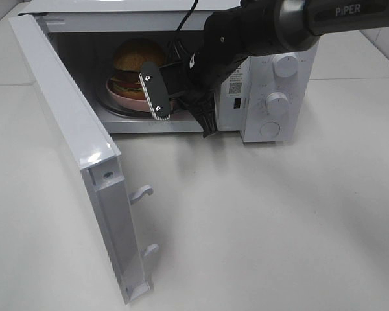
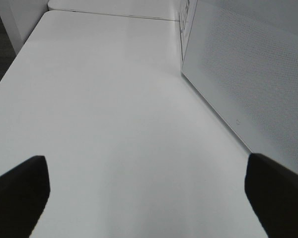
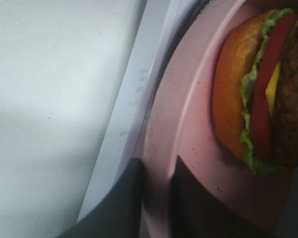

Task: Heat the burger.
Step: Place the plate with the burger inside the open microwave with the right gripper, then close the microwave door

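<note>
White tabletop (image 1: 279,214) spreads beneath both claws, and on it stands a white microwave (image 1: 297,123) whose open cavity the right claw (image 3: 156,163) reaches into from the front. Its door (image 1: 71,129) is swung wide, well off to the side of the right claw that faces away from the control panel. A black arm (image 1: 298,19) carries that claw in from above the panel. A white perforated panel (image 2: 248,84) stands near the left claw (image 2: 149,198) on one side; whether it is the door's outer face I cannot tell. The left claw hangs over bare table with its two dark fingertips spread wide and nothing between them. Inside the cavity a pink plate (image 3: 174,114) lies right at the right claw, whose fingers stand close together astride the near rim, one outside and one inside, pinching it. The burger (image 3: 233,84) sits on that plate just beyond the inner fingertip, apart from it, with its bun, lettuce, tomato, cheese and patty showing. Two dials (image 1: 286,65) sit on the panel beside the claw's wrist. Two small hooks (image 1: 142,192) stick out of the door's edge, well apart from either claw.
</note>
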`<action>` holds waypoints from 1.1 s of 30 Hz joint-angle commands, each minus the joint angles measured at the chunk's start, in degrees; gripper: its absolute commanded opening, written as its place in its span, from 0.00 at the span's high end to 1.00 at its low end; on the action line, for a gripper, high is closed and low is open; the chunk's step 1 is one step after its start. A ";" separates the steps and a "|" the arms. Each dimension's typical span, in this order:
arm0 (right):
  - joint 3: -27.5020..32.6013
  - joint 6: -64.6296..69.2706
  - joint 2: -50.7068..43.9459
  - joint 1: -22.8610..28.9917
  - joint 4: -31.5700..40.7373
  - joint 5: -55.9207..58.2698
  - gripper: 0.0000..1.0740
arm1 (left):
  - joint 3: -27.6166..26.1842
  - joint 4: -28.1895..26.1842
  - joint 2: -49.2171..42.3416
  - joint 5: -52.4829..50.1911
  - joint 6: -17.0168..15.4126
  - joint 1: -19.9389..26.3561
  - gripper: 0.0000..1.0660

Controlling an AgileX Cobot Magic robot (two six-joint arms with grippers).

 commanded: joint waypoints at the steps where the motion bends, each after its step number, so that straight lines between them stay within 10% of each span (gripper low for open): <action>1: -0.92 1.78 -1.09 -0.57 -1.09 -3.15 0.90 | 0.06 0.34 -0.74 -0.97 -0.40 -0.06 0.06; 14: -0.86 3.78 -1.09 -0.52 -1.09 -1.72 0.54 | 0.06 0.34 -0.74 -0.97 -0.46 -0.06 0.06; 33: 5.84 8.14 -5.21 0.92 -0.92 -2.86 0.43 | 0.06 0.29 -0.74 -0.97 -0.29 -0.06 0.06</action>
